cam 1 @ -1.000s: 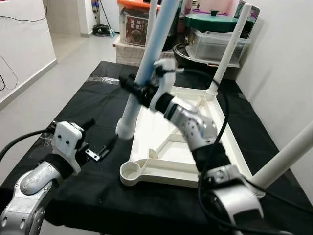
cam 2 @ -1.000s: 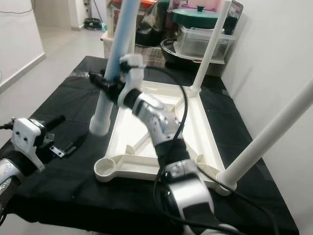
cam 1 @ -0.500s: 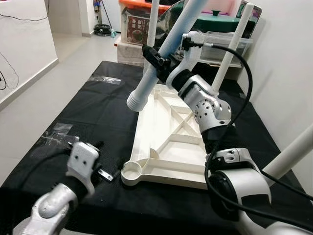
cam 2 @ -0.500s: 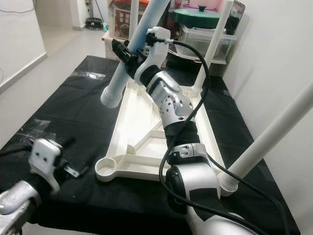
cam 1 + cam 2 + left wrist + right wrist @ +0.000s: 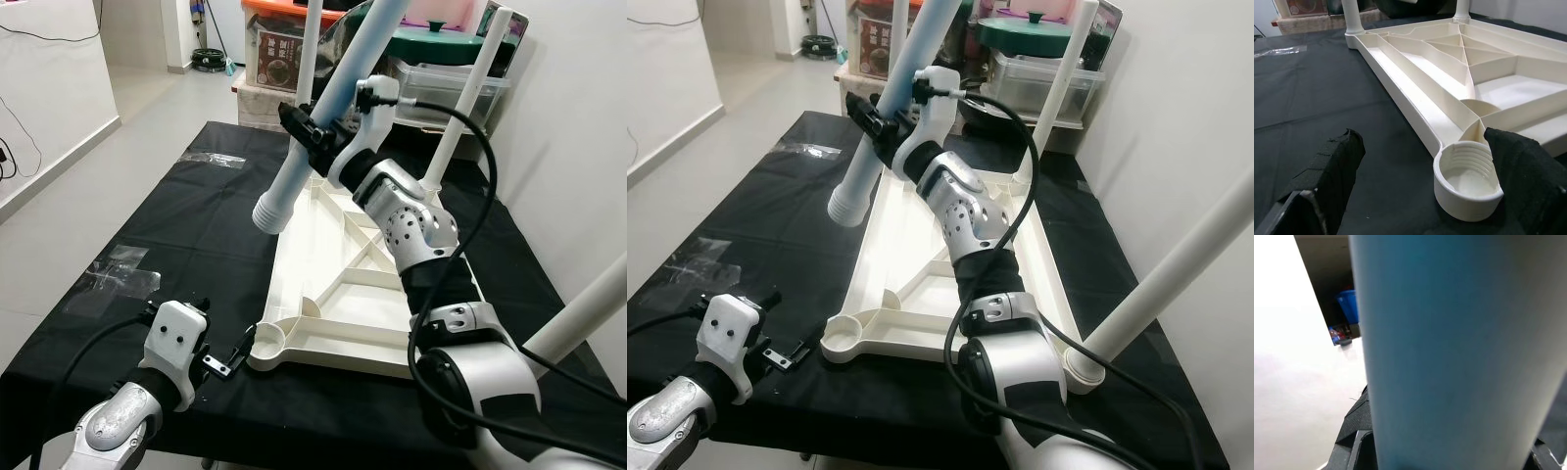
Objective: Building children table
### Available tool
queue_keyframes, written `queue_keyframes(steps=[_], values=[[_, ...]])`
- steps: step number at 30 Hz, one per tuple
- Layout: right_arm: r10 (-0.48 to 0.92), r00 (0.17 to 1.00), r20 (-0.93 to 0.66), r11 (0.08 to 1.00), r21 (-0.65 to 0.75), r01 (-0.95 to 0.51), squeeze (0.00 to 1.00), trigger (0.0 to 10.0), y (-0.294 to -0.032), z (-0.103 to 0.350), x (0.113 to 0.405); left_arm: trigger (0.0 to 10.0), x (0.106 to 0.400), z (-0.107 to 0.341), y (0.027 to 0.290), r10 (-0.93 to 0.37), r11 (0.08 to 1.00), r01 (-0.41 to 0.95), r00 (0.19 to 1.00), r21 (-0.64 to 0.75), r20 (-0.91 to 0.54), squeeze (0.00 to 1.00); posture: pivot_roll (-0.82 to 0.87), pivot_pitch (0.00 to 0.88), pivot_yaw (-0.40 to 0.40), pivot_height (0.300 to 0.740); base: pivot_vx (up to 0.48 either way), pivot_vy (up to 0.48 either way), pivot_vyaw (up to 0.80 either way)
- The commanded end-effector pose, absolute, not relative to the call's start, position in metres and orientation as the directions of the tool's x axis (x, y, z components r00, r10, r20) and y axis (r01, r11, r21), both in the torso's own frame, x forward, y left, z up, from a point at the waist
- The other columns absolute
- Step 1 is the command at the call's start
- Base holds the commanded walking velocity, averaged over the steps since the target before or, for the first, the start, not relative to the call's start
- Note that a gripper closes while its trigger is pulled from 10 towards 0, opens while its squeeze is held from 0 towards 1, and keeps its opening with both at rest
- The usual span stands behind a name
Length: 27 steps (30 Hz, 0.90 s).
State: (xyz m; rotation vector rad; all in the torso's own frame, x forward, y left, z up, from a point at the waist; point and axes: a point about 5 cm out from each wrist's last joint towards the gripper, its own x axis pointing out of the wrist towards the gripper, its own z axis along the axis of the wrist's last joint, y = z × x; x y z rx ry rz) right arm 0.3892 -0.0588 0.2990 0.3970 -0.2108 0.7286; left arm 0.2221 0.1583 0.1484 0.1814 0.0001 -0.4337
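Note:
The white table top [image 5: 338,294] lies upside down on a black cloth-covered bench. Three white legs stand screwed in: far left [image 5: 309,59], far right [image 5: 468,98], near right [image 5: 586,315]. The near left corner socket [image 5: 268,342] is empty, its threads showing in the left wrist view [image 5: 1467,178]. My right gripper [image 5: 306,135] is shut on the fourth leg [image 5: 328,103], a pale tube held tilted in the air over the top's left rim, threaded end [image 5: 271,213] down. My left gripper [image 5: 233,354] is open, low on the cloth, its fingers [image 5: 1332,171] just in front of the empty socket.
Storage boxes and a green-lidded pot [image 5: 446,44] crowd the space behind the bench. A white wall [image 5: 578,147] runs close along the right side. A clear plastic wrapper [image 5: 122,266] lies on the cloth at the left, with open floor [image 5: 127,108] beyond.
My left gripper has moved in from the left toward the empty corner socket. My right gripper has lifted the leg, carrying its threaded end up and farther back. The camera has shifted too.

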Motion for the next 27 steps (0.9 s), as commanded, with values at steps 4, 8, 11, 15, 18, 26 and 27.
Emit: queue_keyframes(steps=[4,8,11,15,18,26,27], values=[[0.605,0.733,0.31,0.694,0.247,-0.677,0.0,0.0,-0.055,0.285,0.382,10.0,0.218,0.14,0.154,-0.41,0.891,0.418,0.909,0.178,-0.078,0.0,0.11,0.0,-0.119,0.74,0.0,0.0,0.2],[0.603,0.742,0.292,0.7,0.251,-0.668,0.0,0.0,-0.056,0.274,0.378,10.0,0.217,0.137,0.154,-0.4,0.894,0.411,0.912,0.181,-0.093,0.0,0.1,0.0,-0.116,0.74,-0.277,0.0,0.8],[0.6,0.748,0.283,0.701,0.264,-0.662,0.0,0.0,-0.058,0.27,0.377,10.0,0.218,0.136,0.154,-0.396,0.896,0.407,0.913,0.18,-0.096,0.0,0.1,0.0,-0.112,0.74,-0.467,0.0,0.27],[0.606,0.749,0.269,0.703,0.26,-0.662,0.0,0.0,-0.06,0.264,0.375,10.0,0.218,0.135,0.153,-0.393,0.898,0.403,0.915,0.177,-0.09,0.0,0.1,0.0,-0.112,0.74,-0.42,0.0,0.14],[0.609,0.751,0.253,0.707,0.256,-0.659,0.0,0.0,-0.06,0.258,0.373,10.0,0.218,0.133,0.154,-0.369,0.909,0.38,0.925,0.169,-0.091,0.0,0.1,0.0,-0.115,0.74,0.0,0.0,0.53],[0.628,0.745,0.224,0.71,0.228,-0.667,0.0,0.0,-0.066,0.249,0.369,10.0,0.216,0.128,0.157,-0.337,0.919,0.353,0.935,0.176,-0.113,0.0,0.09,0.0,-0.119,0.74,0.0,0.0,0.0],[0.629,0.748,0.213,0.715,0.22,-0.664,0.0,0.0,-0.068,0.247,0.369,10.0,0.216,0.126,0.158,-0.319,0.925,0.336,0.94,0.178,-0.119,0.0,0.09,0.0,-0.12,0.74,0.0,0.0,0.0]])
